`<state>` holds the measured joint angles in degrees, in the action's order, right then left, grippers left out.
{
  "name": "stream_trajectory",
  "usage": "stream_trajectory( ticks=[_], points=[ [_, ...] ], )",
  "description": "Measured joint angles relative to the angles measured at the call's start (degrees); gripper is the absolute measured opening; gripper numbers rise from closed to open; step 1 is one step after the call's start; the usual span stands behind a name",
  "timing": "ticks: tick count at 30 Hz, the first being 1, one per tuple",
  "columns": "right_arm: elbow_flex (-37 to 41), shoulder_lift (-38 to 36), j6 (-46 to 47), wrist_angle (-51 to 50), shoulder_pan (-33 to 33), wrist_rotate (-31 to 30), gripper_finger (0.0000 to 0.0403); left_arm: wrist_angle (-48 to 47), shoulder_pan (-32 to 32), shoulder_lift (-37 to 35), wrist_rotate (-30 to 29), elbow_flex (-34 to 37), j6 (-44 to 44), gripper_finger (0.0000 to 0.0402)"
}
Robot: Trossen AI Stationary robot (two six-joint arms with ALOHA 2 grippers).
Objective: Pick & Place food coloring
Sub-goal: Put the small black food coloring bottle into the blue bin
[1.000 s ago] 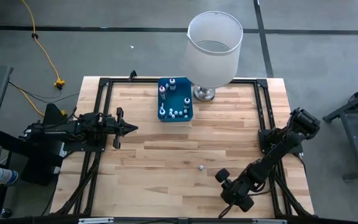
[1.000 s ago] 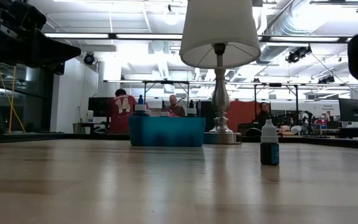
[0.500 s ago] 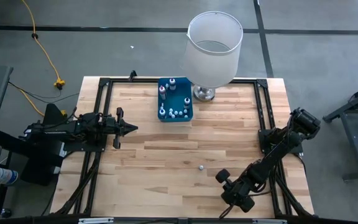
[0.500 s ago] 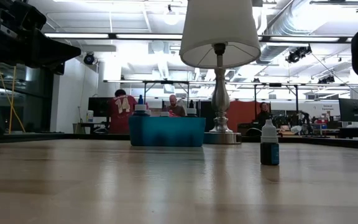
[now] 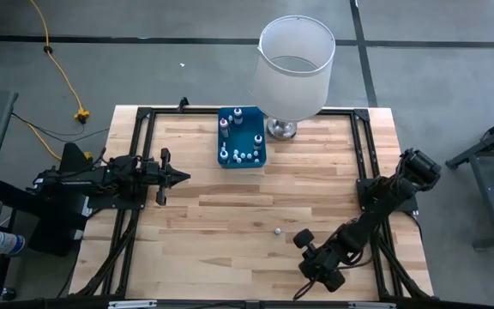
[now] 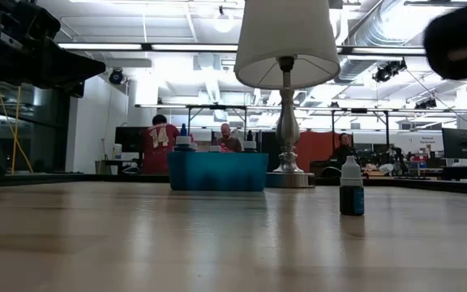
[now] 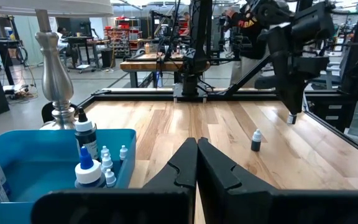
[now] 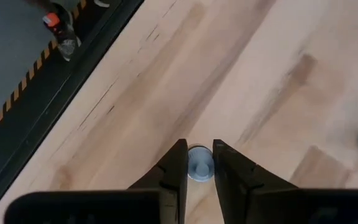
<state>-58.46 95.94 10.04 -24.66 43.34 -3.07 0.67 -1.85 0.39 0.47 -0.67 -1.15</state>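
One small food coloring bottle (image 5: pixel 277 231) with a white cap and dark body stands upright alone on the wooden table, also visible in the low view (image 6: pixel 351 188) and the left wrist view (image 7: pixel 255 140). Several more bottles stand in a blue tray (image 5: pixel 221 137) near the far edge. My right gripper (image 5: pixel 303 239) hovers to the near right of the lone bottle, pointing down. It is closed on another bottle, whose cap (image 8: pixel 199 164) shows between its fingers in its wrist view. My left gripper (image 5: pixel 178 178) waits shut over the table's left side.
A lamp with a big white shade (image 5: pixel 294 64) on a metal base (image 7: pixel 53 74) stands just right of the tray at the far edge. A black frame (image 5: pixel 140 154) borders the tabletop. Bare wood lies between the tray and the lone bottle. People sit in the room beyond.
My right gripper has moved a little toward the table's left, lifting another bottle. The lone bottle and my left arm have stayed put.
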Motion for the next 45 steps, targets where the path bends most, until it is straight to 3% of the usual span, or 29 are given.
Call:
stream_trajectory(
  ticks=[9,16,30,45],
  points=[
    [-11.2,0.0,-4.8,-14.1,-6.1,0.4,0.0048,0.0,0.0,0.0,0.0,0.0,0.0,0.0],
    [-19.4,0.4,-4.8,-18.3,-15.3,-1.9,0.0051,0.0,0.0,0.0,0.0,0.0,0.0,0.0],
    [-37.1,12.9,3.5,-23.6,-34.8,-5.9,0.0051,0.0,0.0,0.0,0.0,0.0,0.0,0.0],
    [-35.5,15.3,23.8,-16.8,-45.7,-15.7,0.0055,0.0,0.0,0.0,0.0,0.0,0.0,0.0]
  ],
)
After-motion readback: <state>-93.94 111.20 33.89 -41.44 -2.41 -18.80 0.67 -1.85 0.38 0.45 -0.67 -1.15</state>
